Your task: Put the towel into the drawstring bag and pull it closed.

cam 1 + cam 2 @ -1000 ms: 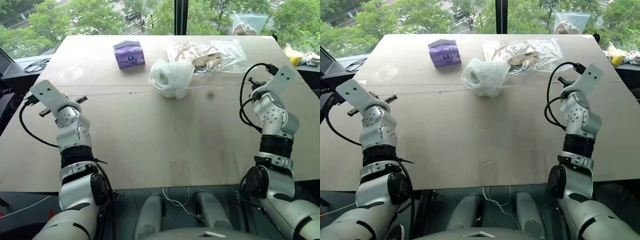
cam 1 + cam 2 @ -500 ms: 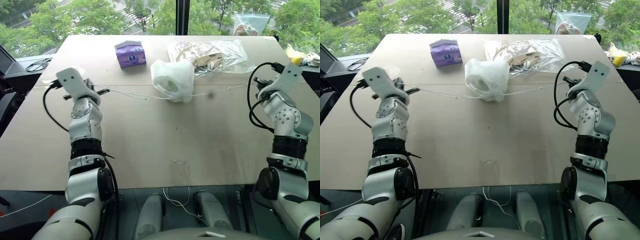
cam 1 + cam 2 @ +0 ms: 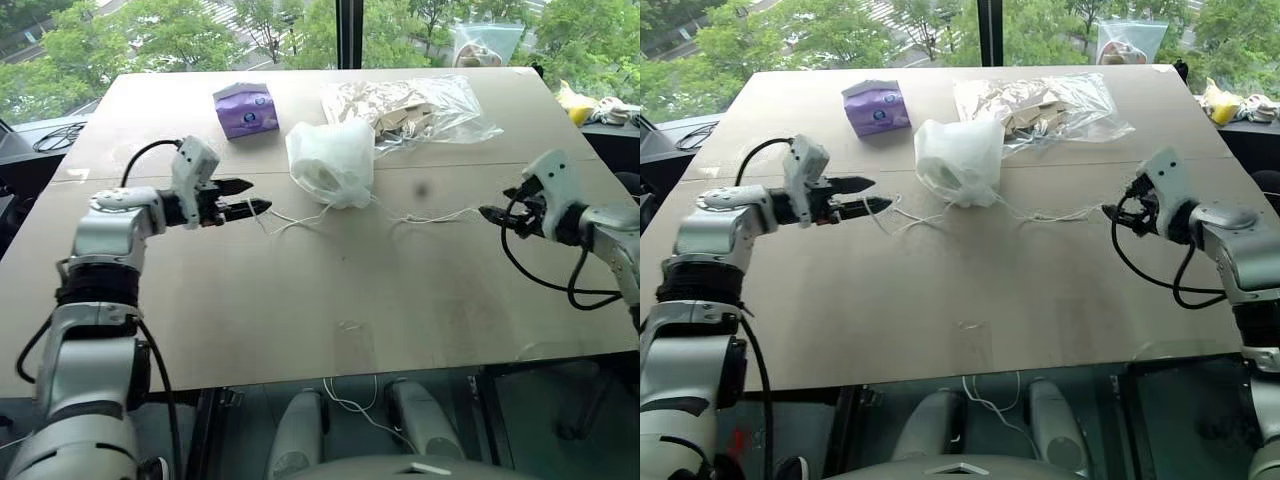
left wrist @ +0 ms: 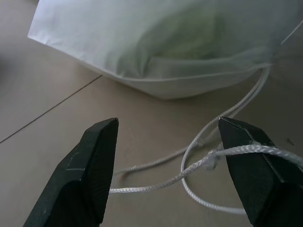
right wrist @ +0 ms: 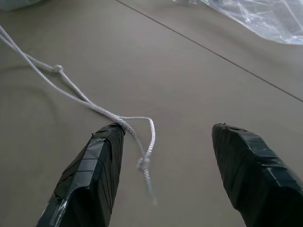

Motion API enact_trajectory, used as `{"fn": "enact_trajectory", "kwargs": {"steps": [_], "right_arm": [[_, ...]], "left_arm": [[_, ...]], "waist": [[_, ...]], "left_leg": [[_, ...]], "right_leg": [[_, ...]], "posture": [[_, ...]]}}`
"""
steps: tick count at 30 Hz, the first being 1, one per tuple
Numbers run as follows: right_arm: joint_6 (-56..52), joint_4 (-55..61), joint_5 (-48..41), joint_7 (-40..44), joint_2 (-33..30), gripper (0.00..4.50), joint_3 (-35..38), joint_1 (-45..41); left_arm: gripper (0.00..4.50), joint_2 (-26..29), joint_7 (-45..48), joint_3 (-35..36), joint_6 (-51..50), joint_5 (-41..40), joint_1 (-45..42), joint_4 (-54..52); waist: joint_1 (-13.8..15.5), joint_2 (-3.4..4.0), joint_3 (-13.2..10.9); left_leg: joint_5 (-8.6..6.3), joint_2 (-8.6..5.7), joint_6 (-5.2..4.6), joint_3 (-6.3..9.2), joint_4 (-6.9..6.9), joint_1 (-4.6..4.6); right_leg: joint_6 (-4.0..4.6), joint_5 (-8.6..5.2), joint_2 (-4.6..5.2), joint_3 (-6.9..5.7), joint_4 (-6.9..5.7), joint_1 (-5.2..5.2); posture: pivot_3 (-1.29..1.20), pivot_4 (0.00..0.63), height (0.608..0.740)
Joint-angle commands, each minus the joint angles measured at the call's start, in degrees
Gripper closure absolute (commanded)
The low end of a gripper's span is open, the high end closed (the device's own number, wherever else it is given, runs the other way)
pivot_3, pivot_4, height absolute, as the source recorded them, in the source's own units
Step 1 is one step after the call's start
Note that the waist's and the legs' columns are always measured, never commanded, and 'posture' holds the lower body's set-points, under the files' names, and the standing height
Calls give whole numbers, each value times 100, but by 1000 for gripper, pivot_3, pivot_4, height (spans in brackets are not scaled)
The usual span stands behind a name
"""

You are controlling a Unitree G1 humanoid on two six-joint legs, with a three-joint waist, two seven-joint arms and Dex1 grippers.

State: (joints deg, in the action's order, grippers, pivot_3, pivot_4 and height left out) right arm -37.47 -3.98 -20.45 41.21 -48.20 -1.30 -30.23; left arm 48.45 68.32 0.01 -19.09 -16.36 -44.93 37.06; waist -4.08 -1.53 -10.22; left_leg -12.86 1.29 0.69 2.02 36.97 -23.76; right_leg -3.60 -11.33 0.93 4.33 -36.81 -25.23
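On the brown table (image 3: 300, 300), near its middle toward the window: drawstring bag (image 3: 332, 162), white and translucent, mouth gathered shut, with a pale green shape, the towel (image 4: 189, 35), showing through the fabric from the left wrist view. Slack white cords (image 3: 420, 215) trailing out from the bag to both sides, lying loose on the tabletop with small knots near their ends.

Left of the bag: left gripper (image 3: 245, 207), pointing toward the bag, its 2 black fingers (image 4: 90, 165) spread apart and clamped on nothing; 1 cord draped over the edge of a finger in the wrist view, the rest coiled on the table between and ahead of the fingers.

Right of the bag, well apart from it: right gripper (image 3: 492, 215), pointing inward toward the cord end, its 2 fingers (image 5: 90, 175) likewise spread, gripping nothing; cord end with a knot lying on the table just beside 1 finger.

Behind the bag: purple tissue pack (image 3: 240, 108) to its left and clear plastic bag (image 3: 410, 105) with brown contents to its right, just beside the drawstring bag.
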Motion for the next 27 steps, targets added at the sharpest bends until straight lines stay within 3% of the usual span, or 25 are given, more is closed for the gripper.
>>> {"fn": "enact_trajectory", "kwargs": {"steps": [1,7,10,13,17,22,27], "right_arm": [[194,350,-35,165,26,1347,255,36],[313,231,157,124,87,1347,258,-13],[432,94,286,-22,226,1347,254,-142],[526,-100,424,-150,394,1347,234,-311],[380,320,216,-124,552,1347,418,-79],[247,1343,-425,231,601,1347,914,1076],[749,2112,-724,497,781,1347,1279,2510]], "left_arm": [[1031,20,99,179,295,96,-287,423],[1031,61,280,148,701,307,-450,769],[1031,-399,-573,600,881,133,-1296,1631],[1031,-505,-658,277,1352,685,-1626,2199],[1031,-190,626,90,1651,793,-1146,2073],[1031,19,928,575,1465,367,-280,1658],[1031,2,1298,1116,889,-503,1864,-699]], "waist": [[42,1,-1],[123,0,0],[216,-6,-4],[214,-9,-6],[121,-1,-1],[130,-1,-1],[164,-1,1]], "left_leg": [[0,0,0,1,10,-2],[0,0,0,0,35,-8],[0,1,0,2,34,-9],[0,-1,0,14,46,-15],[-1,-4,-1,-9,27,-5],[-1,4,-1,7,2,-23],[-2,2,-3,-4,15,-14]], "right_leg": [[-2,0,-1,-1,-3,1],[-5,0,1,-2,-6,5],[-4,0,-1,-4,-10,3],[-6,0,-1,-15,-13,8],[16,12,4,6,-10,4],[25,9,-3,-5,-19,-23],[24,9,9,0,-19,-8]], "posture": [[0,150,740],[0,150,740],[0,150,740],[0,150,740],[0,150,740],[0,150,740],[0,150,740]]}}
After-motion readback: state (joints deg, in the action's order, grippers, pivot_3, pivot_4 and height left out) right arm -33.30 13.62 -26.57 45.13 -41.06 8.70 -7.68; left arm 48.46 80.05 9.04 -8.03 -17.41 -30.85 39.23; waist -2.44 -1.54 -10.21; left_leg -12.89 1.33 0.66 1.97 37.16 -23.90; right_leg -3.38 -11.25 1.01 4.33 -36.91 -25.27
